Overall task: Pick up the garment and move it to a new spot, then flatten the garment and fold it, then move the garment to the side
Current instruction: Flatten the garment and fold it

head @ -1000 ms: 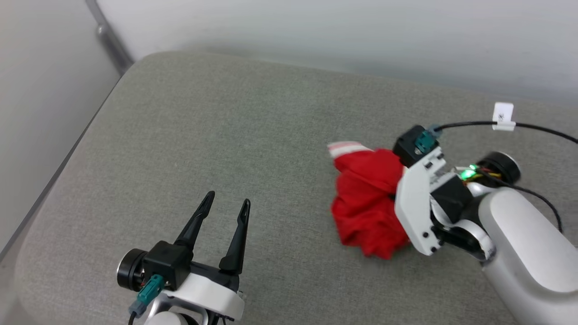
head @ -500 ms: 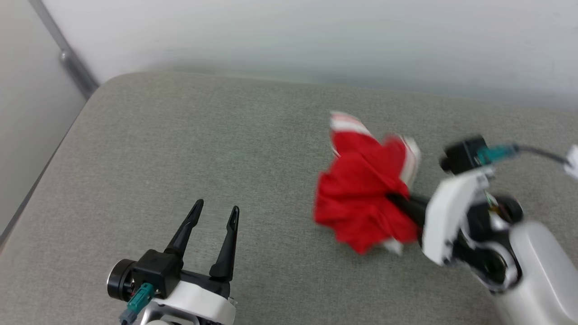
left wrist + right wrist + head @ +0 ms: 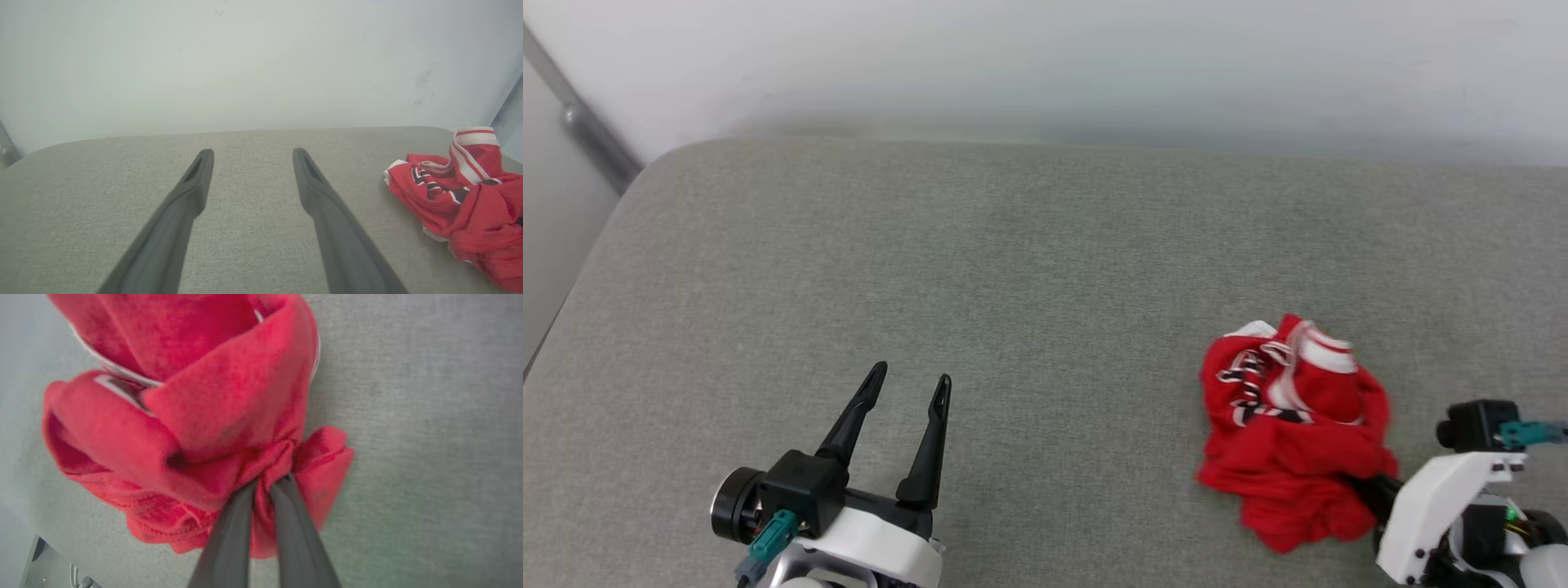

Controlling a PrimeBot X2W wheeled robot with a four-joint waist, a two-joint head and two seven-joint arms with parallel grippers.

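Observation:
The garment point(image 3: 1290, 433) is a crumpled red jersey with white stripe trim and black-and-white print, bunched at the lower right of the grey cushion point(image 3: 1013, 269). My right gripper point(image 3: 270, 482) is shut on a pinch of its red cloth, and most of the bundle hangs past the fingertips. In the head view that gripper point(image 3: 1368, 488) reaches in from the lower right corner, its tips buried in fabric. My left gripper point(image 3: 908, 382) stands open at the lower left, well apart from the garment point(image 3: 461, 200), with nothing between its fingers point(image 3: 192, 192).
A pale wall point(image 3: 1045, 65) runs behind the cushion's far edge. The cushion's left edge curves down beside a grey metal bar point(image 3: 580, 122). Bare cushion stretches between the two grippers and toward the back.
The head camera has turned, shifting the whole picture. My right gripper has carried the garment nearer and to the right; the bundle has turned, now showing its print. The left gripper stays open.

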